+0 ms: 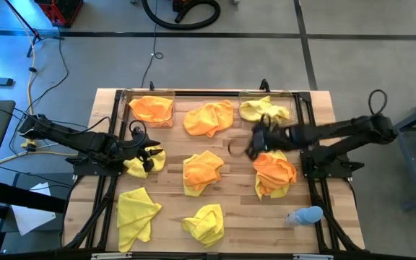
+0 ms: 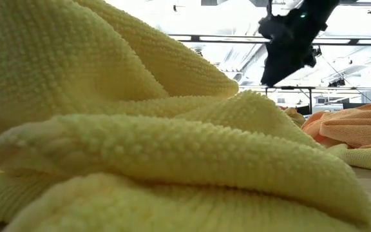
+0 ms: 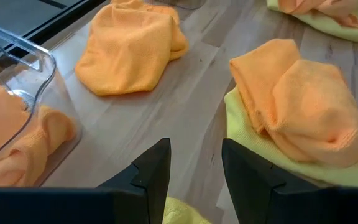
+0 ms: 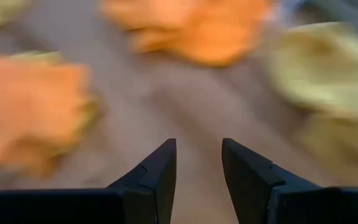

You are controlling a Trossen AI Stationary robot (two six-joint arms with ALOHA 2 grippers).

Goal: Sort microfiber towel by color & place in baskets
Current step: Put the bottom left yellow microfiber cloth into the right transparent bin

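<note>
The microfiber towels are spread over your wooden table (image 1: 244, 206), and two already sit in the clear baskets at the far edge: an orange towel (image 1: 152, 108) in the far-left basket (image 1: 127, 101) and a yellow towel (image 1: 263, 109) in the far-right basket (image 1: 289, 97). Between the two baskets, on the wood, lies an orange-yellow towel (image 1: 209, 117). In the middle of the table you have an orange towel lying on a yellow one (image 1: 202, 172); the left wrist view shows that pair close up (image 3: 297, 112). Right of it sits another orange-on-yellow pile (image 1: 274, 173). Along the near edge lie a flat yellow towel (image 1: 136, 213) at the left and a bunched yellow towel (image 1: 204, 222) in the middle, the latter filling most of the low view (image 2: 140, 148). A small pale blue object (image 1: 305, 215) rests near the right corner.

Your left gripper (image 1: 149, 153) hovers at the left side, over a yellow towel (image 1: 137, 166); its fingers (image 3: 157, 171) stand apart with a gap between them, and a bit of yellow shows just below, but they do not touch it. Your right gripper (image 1: 257, 141) hangs above the table between the far-right basket and the right-hand orange pile, fingers (image 4: 160, 171) parted and holding nothing.
</note>
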